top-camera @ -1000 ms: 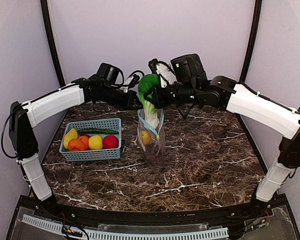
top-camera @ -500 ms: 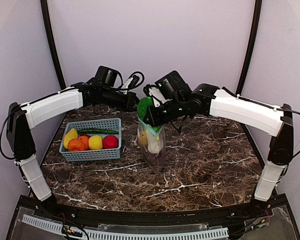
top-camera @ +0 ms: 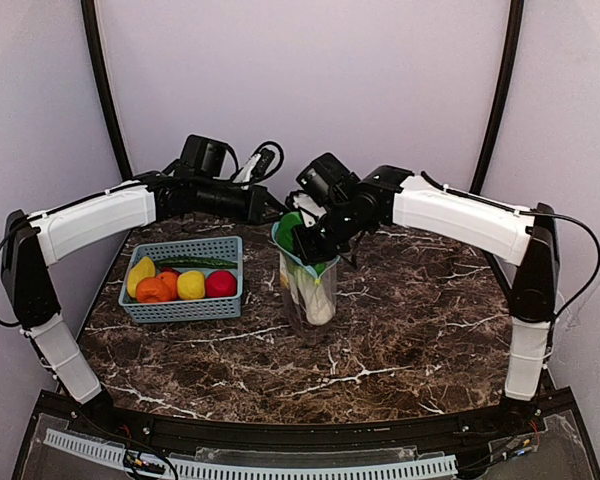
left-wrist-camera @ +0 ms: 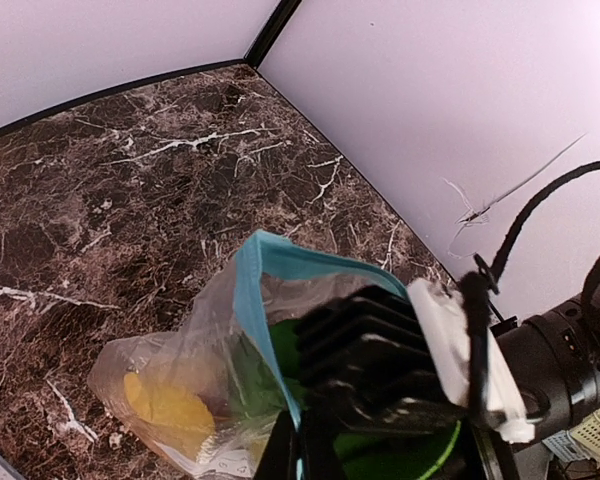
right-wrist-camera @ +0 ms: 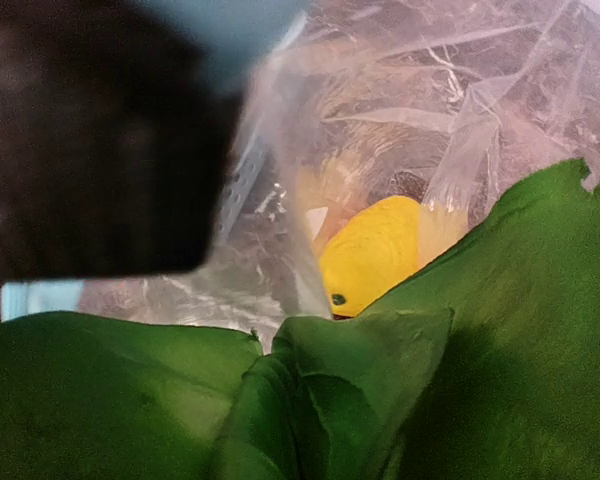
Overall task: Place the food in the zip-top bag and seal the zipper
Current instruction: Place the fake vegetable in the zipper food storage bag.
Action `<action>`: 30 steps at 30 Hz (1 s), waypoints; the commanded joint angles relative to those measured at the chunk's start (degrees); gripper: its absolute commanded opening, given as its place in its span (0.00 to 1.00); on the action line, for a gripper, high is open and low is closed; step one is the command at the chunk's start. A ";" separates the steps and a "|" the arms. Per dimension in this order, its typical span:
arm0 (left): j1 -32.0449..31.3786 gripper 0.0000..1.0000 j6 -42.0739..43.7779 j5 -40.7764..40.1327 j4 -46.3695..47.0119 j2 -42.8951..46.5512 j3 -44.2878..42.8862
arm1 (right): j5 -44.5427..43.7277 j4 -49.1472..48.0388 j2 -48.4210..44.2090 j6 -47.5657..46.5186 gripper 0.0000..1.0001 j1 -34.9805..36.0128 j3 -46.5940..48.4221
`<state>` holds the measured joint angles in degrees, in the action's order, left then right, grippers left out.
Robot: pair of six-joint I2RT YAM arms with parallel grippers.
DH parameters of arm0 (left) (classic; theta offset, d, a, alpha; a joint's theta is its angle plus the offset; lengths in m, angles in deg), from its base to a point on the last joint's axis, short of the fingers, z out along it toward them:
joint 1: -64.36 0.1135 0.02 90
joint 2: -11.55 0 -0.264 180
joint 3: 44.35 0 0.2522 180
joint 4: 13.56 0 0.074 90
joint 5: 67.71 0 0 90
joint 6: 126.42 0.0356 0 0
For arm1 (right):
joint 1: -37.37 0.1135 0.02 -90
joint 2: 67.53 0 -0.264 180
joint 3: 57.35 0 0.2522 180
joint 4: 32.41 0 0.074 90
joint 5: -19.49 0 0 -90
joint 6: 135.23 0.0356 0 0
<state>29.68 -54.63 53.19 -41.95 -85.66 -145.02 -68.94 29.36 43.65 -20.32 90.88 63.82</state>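
Observation:
The clear zip-top bag (top-camera: 308,296) stands upright mid-table, mouth up. My left gripper (top-camera: 276,212) is shut on the teal zipper (left-wrist-camera: 248,312) at the mouth's far left edge; its fingertips (left-wrist-camera: 280,452) pinch the strip. My right gripper (top-camera: 306,240) is at the mouth, shut on the cabbage (top-camera: 291,223). The green leaves stick out of the mouth and the white stem (top-camera: 317,303) reaches low inside the bag. In the right wrist view the leaves (right-wrist-camera: 380,400) hide my fingers. A yellow piece (right-wrist-camera: 375,255) lies in the bag, and shows in the left wrist view (left-wrist-camera: 165,408).
A teal lattice basket (top-camera: 180,309) stands left of the bag. It holds yellow (top-camera: 191,285), orange (top-camera: 156,289) and red (top-camera: 220,283) pieces and a green cucumber (top-camera: 195,263). Pale lavender walls close the back and sides.
My right gripper has come down and left, lowering the cabbage from above the bag into its mouth; the stem now sits deep inside. My left gripper keeps hold of the zipper edge.

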 commanded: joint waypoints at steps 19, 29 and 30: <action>0.35 0.01 -0.69 -0.96 3.82 4.45 4.20 | -0.06 -4.98 -9.52 0.83 0.76 -1.66 -5.31; 0.57 0.01 -0.29 -0.66 4.09 4.76 4.95 | 0.31 -13.23 -16.84 -1.34 0.67 -1.08 -12.39; 0.57 0.01 -0.26 -0.53 4.22 4.75 5.23 | -0.01 -13.85 -16.83 -1.57 0.63 -0.94 -12.56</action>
<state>29.88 -55.07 51.83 -39.00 -83.98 -141.26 -68.38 20.22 26.78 -20.45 89.51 53.51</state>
